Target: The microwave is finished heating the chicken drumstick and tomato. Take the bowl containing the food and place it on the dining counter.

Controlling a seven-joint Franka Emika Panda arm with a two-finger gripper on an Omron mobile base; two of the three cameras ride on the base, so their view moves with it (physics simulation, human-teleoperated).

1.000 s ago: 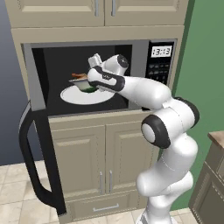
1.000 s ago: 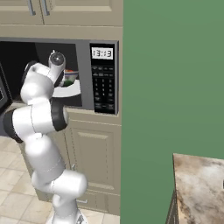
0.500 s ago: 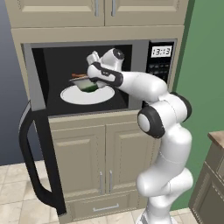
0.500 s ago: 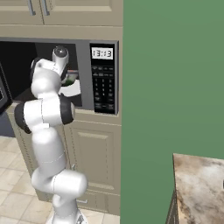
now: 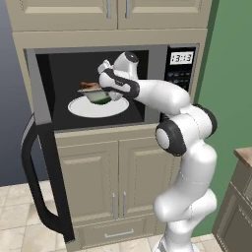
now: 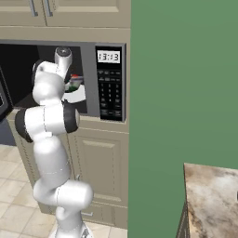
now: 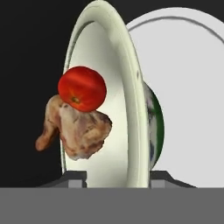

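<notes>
Left base view is showing the large black-and-steel built-in microwave [image 5: 113,83] standing open, clock reading 13:13. Inside, the tool [image 5: 102,83] is clamping the shallow pale white-green bowl's [image 7: 127,100] rim, holding it above the flat white round plate [image 5: 83,108], brown roasted drumstick [image 7: 78,131] and shiny red tomato [image 7: 82,88] inside. Levelling the bowl probably comes next.

Beige cabinet doors [image 5: 118,182], green wall [image 6: 181,93], tiled floor [image 5: 15,216]

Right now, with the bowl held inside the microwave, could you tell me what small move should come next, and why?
Probably draw the bowl straight back out of the microwave, levelling it first. The gripper has its rim between the fingertips, it hangs above the white plate, and the drumstick and tomato sit loose inside.
</notes>
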